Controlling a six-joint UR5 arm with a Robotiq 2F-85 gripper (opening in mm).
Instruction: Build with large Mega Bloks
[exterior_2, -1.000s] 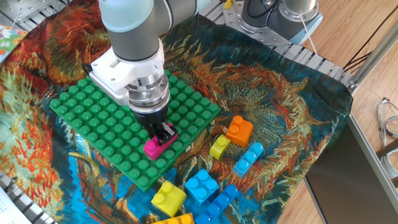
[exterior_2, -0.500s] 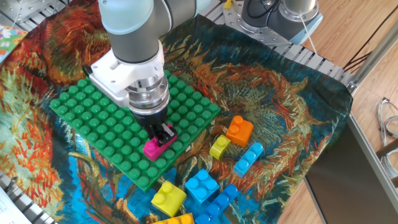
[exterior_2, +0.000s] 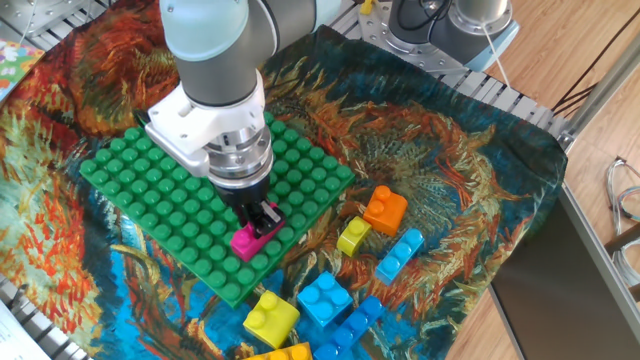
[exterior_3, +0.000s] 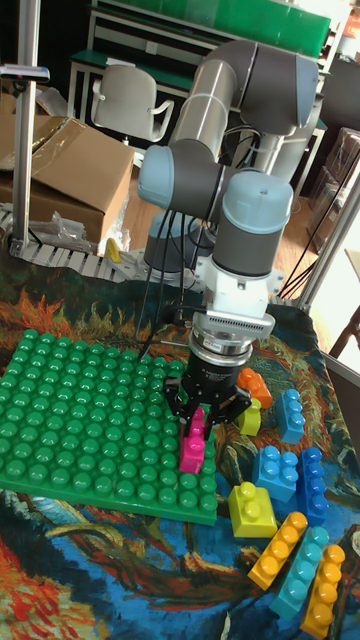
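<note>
My gripper (exterior_2: 262, 216) points straight down over the near right corner of the green baseplate (exterior_2: 150, 190), shut on an oblong magenta brick (exterior_2: 250, 238) that rests on the plate's studs. In the tall fixed view the gripper (exterior_3: 197, 420) clasps the upper end of the same magenta brick (exterior_3: 192, 452) near the right edge of the baseplate (exterior_3: 80, 420). Loose bricks lie on the cloth to the right: an orange one (exterior_2: 385, 209), a small yellow one (exterior_2: 353, 236), a light blue one (exterior_2: 400, 254), a blue one (exterior_2: 324, 298) and a yellow one (exterior_2: 271, 317).
A patterned cloth (exterior_2: 450, 170) covers the table. More long bricks (exterior_3: 300, 565) lie at the front right. My own base (exterior_2: 440, 30) stands at the back. The table's right edge (exterior_2: 530, 270) drops off beside a metal frame.
Almost nothing differs. The arm has shifted a hair to the right while the magenta brick stays at the same spot on the baseplate.
</note>
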